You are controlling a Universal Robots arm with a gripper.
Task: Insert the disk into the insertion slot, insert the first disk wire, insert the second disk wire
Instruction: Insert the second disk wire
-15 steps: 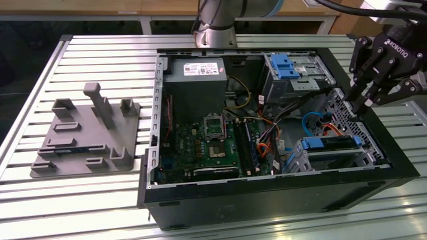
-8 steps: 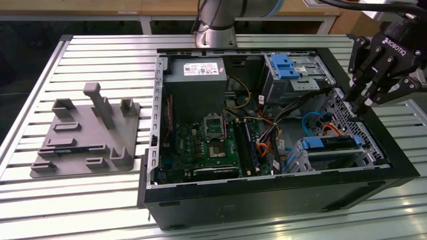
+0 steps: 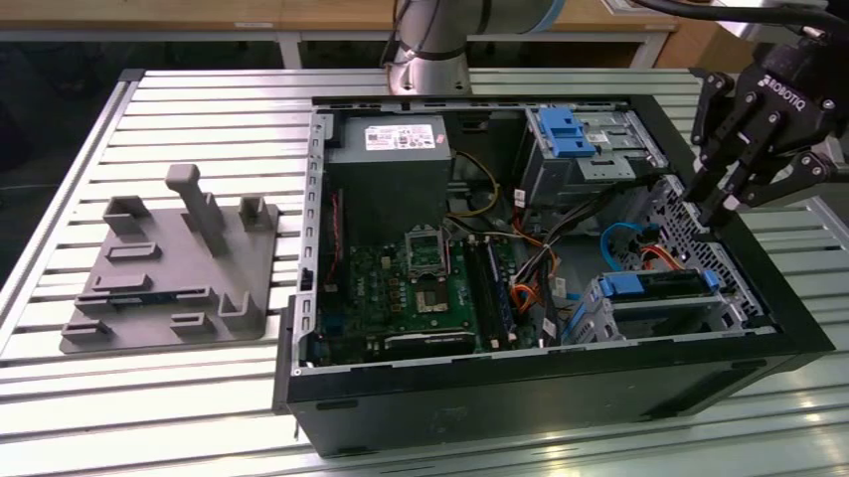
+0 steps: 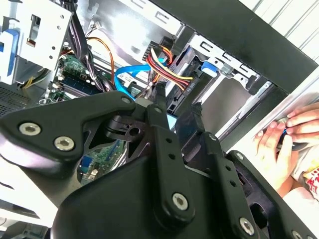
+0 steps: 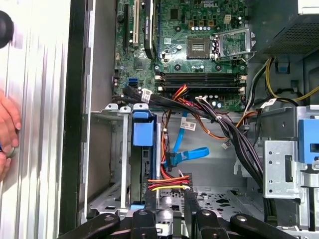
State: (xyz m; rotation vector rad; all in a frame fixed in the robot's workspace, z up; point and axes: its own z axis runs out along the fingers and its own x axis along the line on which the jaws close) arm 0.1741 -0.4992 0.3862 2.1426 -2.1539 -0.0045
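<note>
Fingers narrowly parted and empty, the gripper (image 3: 721, 207) hangs just above the disk (image 3: 657, 286), which sits in the insertion slot (image 3: 588, 316).

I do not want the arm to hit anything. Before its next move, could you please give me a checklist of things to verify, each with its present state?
1. Disk seated in the drive cage: ok, its blue caddy lies inside the cage.
2. Gripper free: ok, its fingers are apart and grip nothing.
3. Blue data cable plugged into the disk: cannot tell.
4. Red and yellow power wires plugged in: cannot tell.
5. Person's hand away from the work: not ok, it is close beside the outer wall of the computer case.
</note>
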